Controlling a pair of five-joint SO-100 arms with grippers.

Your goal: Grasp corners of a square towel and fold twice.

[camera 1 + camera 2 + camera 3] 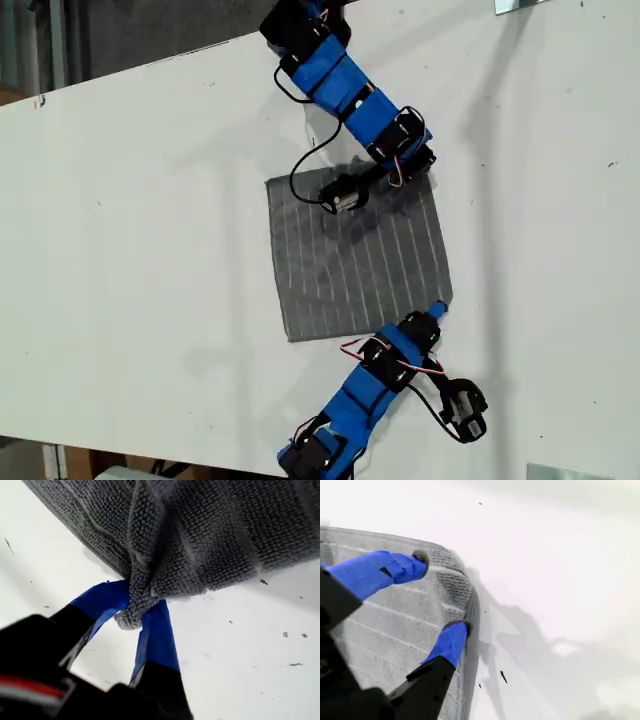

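The grey striped towel lies flat on the white table in the exterior view. My first gripper, on the arm at the exterior view's bottom, is shut on the towel's lower right corner, which bunches up between its blue fingers. My second gripper, on the arm coming from the exterior view's top, stands open over the upper right corner. Its two blue fingertips rest on the cloth, one on each side of that corner.
The table's near edge runs along the exterior view's bottom left, its far edge across the top left. Metal brackets sit at the exterior view's right top and bottom. A black cable loops over the towel's upper edge.
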